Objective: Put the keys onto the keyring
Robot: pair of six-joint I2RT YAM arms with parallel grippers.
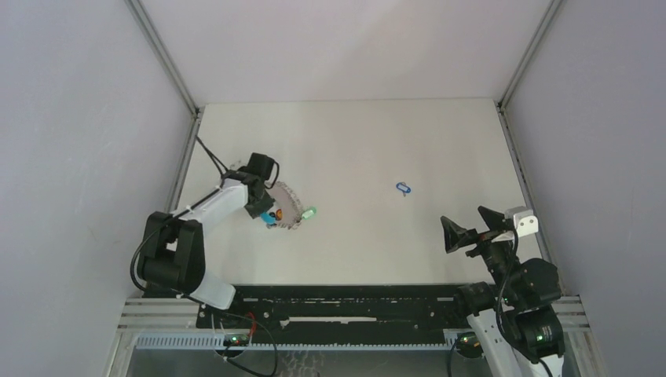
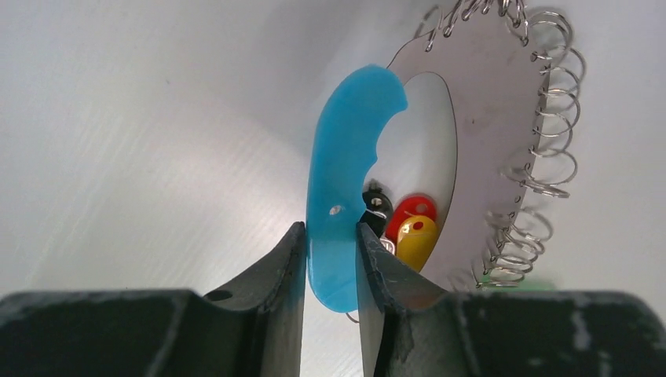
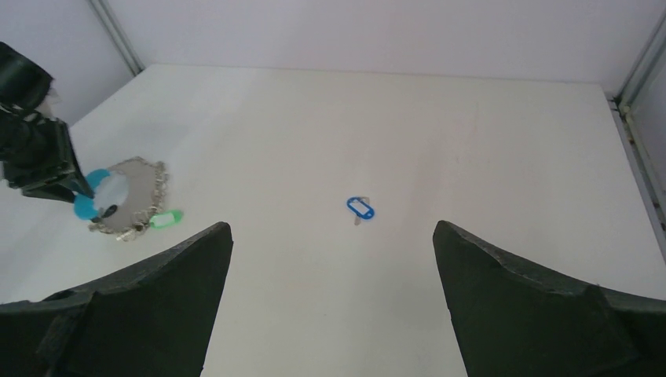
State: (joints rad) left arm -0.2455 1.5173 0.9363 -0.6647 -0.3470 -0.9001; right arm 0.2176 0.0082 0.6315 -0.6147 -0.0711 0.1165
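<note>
The key [image 1: 404,188], with a dark-blue oval head and a short silver blade, lies alone on the white table right of centre; it also shows in the right wrist view [image 3: 360,208]. The keyring [image 1: 286,204] lies at the left: a grey disc edged with many small wire rings [image 2: 550,149], with red, yellow and black tags in its hole. My left gripper [image 2: 330,236] is shut on the keyring's cyan plastic piece [image 2: 345,181]. My right gripper [image 3: 330,228] is open and empty, well short of the key, near the table's right front.
A green tag [image 1: 309,213] sticks out of the keyring's right side; it also shows in the right wrist view [image 3: 165,221]. Grey walls and metal rails enclose the table [image 1: 377,149] on three sides. The arm bases stand along the near edge.
</note>
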